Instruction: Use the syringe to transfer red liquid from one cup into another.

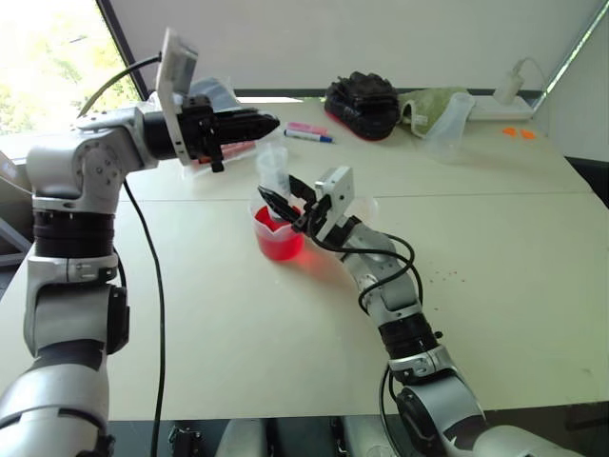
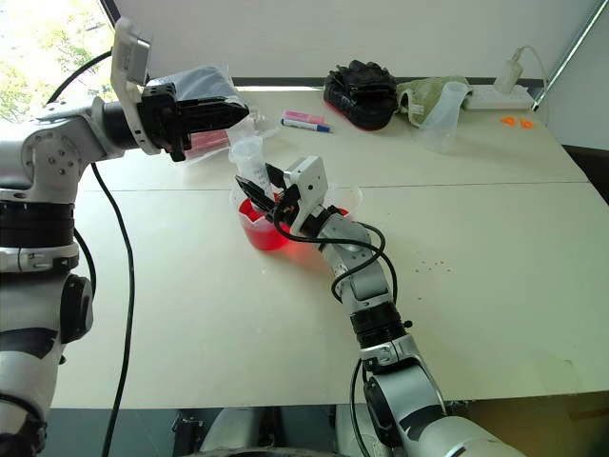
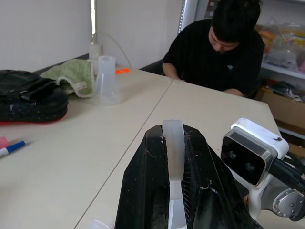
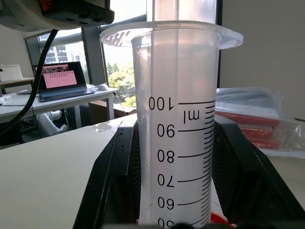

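The right hand (image 1: 285, 211) clamps the syringe (image 4: 177, 143) barrel upright over the red-filled cup (image 1: 276, 236); the left hand (image 1: 249, 127), above, pinches its plunger (image 3: 174, 148). An off-line pull could tip the cup, flooding the surface (image 1: 238, 324).

Left arm raised, gripper (image 1: 266, 123) level, pointing right, clamped on the plunger. Right gripper (image 1: 285, 207) lower, angled up-left, gripping the barrel.

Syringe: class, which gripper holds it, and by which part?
Both: the right gripper clamps the syringe by its graduated barrel, and the left gripper pinches its plunger top, over the cup.
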### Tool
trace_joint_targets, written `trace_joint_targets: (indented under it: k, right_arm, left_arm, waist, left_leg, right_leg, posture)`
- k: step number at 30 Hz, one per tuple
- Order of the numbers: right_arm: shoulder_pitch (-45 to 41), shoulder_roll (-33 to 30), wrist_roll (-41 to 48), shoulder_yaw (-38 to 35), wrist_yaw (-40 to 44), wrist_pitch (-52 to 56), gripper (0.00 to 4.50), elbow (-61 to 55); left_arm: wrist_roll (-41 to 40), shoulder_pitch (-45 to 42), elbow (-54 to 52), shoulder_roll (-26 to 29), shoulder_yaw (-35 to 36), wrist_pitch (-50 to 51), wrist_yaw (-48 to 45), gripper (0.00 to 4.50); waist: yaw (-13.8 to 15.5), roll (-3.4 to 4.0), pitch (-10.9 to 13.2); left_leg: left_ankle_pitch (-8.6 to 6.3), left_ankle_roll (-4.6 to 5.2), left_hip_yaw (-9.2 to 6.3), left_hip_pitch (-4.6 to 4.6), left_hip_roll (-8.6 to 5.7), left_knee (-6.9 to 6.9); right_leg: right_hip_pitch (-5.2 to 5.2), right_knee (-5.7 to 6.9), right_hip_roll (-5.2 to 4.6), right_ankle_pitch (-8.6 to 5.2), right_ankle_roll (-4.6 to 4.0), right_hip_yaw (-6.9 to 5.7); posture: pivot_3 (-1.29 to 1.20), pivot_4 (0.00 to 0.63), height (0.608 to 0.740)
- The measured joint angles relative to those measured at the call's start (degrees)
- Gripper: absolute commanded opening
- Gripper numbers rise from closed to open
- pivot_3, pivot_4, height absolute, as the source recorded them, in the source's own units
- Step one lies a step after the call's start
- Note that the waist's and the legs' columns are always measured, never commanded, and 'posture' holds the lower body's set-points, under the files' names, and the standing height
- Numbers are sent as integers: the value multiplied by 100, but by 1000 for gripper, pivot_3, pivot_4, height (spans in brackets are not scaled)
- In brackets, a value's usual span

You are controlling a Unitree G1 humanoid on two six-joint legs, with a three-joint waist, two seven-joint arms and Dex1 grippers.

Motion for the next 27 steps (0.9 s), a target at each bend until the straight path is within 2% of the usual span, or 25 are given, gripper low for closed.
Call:
trace_joint_targets:
  k: [18,19,27]
  right_arm:
    - [-1,-2,-2,14,-24,84,1400,-66]
    - [0,-3,-3,25,-23,112,1400,-73]
    - [49,0,-21,246,27,319,1400,-115]
  left_arm:
    - [43,16,-184,67,-3,-42,-3,26]
    - [55,55,-215,83,-3,-59,-4,904]
    - [10,122,-443,111,64,-146,8,4024]
  waist:
    - [-4,0,0]
    - [-4,0,0]
    - [1,0,0]
  left_leg:
    - [0,0,0,0,0,-1]
    - [0,0,0,0,0,-1]
    - [1,-2,0,0,0,0]
  right_leg:
    - [0,0,0,0,0,0]
    - [0,0,0,0,0,0]
    - [0,0,0,0,0,0]
  posture:
    - [0,150,711]
    - [0,150,711]
    - [0,150,711]
